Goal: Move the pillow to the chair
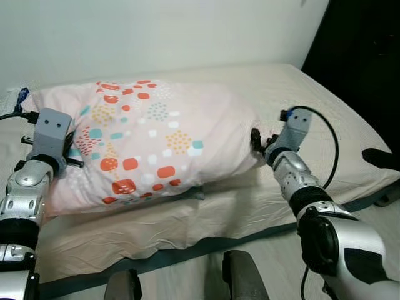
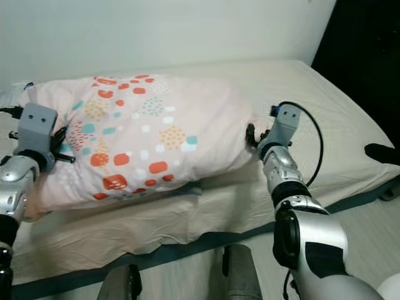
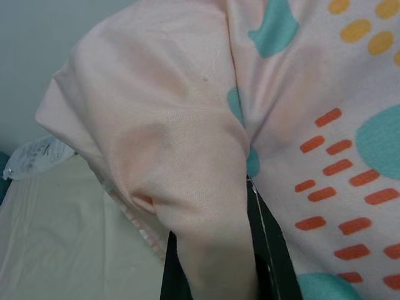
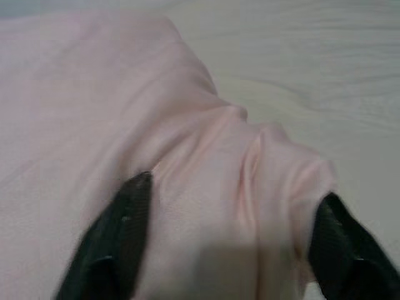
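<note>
The right gripper (image 4: 228,240) is set against the right end of the large pale pink pillow printed with orange, teal and yellow spots (image 1: 150,140); its two black fingers (image 4: 119,234) are spread wide, with a bunched fold of the pink fabric gathered between them. The left gripper (image 1: 70,149) is pressed into the pillow's left end, where a fold of fabric is pinched between its dark fingers (image 3: 272,262). The pillow is seen between the two silver arms, on the cream-sheeted bed (image 1: 325,106), in front of a plain white wall (image 1: 187,31).
</note>
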`<state>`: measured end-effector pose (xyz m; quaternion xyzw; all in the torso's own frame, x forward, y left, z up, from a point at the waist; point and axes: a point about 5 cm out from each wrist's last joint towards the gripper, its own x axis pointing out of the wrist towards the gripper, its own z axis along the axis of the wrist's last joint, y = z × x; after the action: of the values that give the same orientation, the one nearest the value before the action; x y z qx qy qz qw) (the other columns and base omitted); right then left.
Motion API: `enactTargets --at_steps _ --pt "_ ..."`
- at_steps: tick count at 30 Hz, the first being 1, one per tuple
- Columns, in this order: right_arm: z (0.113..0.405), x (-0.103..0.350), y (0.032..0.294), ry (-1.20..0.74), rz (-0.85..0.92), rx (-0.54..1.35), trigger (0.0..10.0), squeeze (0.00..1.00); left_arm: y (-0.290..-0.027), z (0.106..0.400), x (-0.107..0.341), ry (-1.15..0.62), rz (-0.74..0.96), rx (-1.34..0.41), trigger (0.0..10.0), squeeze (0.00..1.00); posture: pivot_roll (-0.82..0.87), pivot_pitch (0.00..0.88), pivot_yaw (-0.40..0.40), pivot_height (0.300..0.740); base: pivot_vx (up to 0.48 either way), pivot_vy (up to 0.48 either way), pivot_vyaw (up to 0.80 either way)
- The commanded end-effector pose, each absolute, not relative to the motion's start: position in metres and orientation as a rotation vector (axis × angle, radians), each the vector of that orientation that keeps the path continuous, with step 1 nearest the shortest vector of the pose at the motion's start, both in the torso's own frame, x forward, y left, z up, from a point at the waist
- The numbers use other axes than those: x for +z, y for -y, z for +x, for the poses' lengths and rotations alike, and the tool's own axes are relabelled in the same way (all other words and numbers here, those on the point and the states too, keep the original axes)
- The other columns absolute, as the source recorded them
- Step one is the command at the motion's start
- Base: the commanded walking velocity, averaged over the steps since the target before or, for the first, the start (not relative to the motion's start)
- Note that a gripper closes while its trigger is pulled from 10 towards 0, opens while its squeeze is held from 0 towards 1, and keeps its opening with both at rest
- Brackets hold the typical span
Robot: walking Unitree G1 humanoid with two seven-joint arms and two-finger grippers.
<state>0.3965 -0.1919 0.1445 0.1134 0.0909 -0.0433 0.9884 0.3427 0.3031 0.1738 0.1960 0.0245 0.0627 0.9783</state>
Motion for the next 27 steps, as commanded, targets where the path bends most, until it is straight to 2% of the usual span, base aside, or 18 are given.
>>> enactTargets --at_steps 1,5,11,17,25,26,27 --pt "0.395 0.138 0.189 -0.209 0.261 -0.087 0.0 0.0 -0.302 0.342 0.172 -0.051 0.397 0.138 0.0 0.0 0.0 0.059 -0.072 0.577 0.0 0.0 0.0" --pt "0.394 0.135 0.187 -0.211 0.28 -0.088 0.0 0.0 -0.301 0.342 0.172 -0.051 0.397 0.14 0.0 0.0 0.0 0.056 -0.071 0.577 0.0 0.0 0.0" --pt "0.395 0.14 0.188 -0.182 0.185 -0.086 0.0 0.0 -0.295 0.342 0.173 -0.044 0.397 0.138 0.0 0.0 0.0 0.053 -0.069 0.577 0.0 0.0 0.0" --pt "0.395 0.14 0.189 -0.183 0.165 -0.092 0.0 0.0 -0.29 0.342 0.17 -0.045 0.391 0.133 0.0 0.0 0.0 0.053 -0.07 0.577 0.0 0.0 0.0" --pt "0.395 0.141 0.19 -0.168 0.205 -0.103 0.0 0.0 -0.287 0.342 0.17 -0.042 0.385 0.128 0.0 0.0 0.0 0.051 -0.069 0.577 0.0 0.0 0.0" --pt "0.391 0.133 0.202 -0.19 0.456 -0.22 10.0 0.0 -0.285 0.343 0.172 -0.03 0.378 0.118 0.0 0.0 0.0 0.049 -0.067 0.577 0.0 0.0 0.0" --pt "0.391 0.133 0.202 -0.19 0.456 -0.22 10.0 0.0 -0.285 0.343 0.172 -0.03 0.378 0.118 0.0 0.0 0.0 0.049 -0.067 0.577 0.0 0.0 0.0"
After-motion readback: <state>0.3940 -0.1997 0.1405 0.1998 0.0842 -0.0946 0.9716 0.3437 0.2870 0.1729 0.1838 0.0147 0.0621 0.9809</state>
